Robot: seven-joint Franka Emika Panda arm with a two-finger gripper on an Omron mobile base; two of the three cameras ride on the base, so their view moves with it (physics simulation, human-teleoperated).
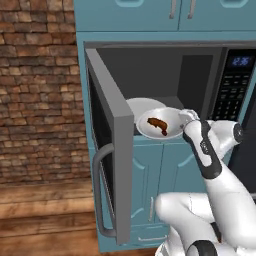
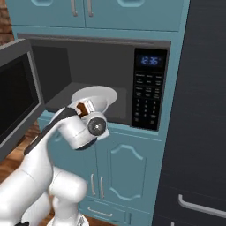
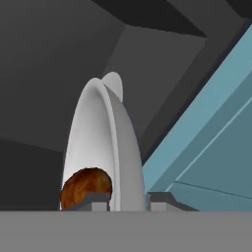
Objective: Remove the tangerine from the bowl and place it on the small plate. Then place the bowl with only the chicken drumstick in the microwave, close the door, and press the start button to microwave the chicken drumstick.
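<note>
You have the jaws clamped on the rim of the bowl (image 1: 161, 123), held at the mouth of the microwave (image 1: 165, 65) with its door (image 1: 109, 140) swung wide open. The drumstick (image 1: 157, 123) lies inside the bowl, in front of the turntable (image 1: 139, 106).
</note>
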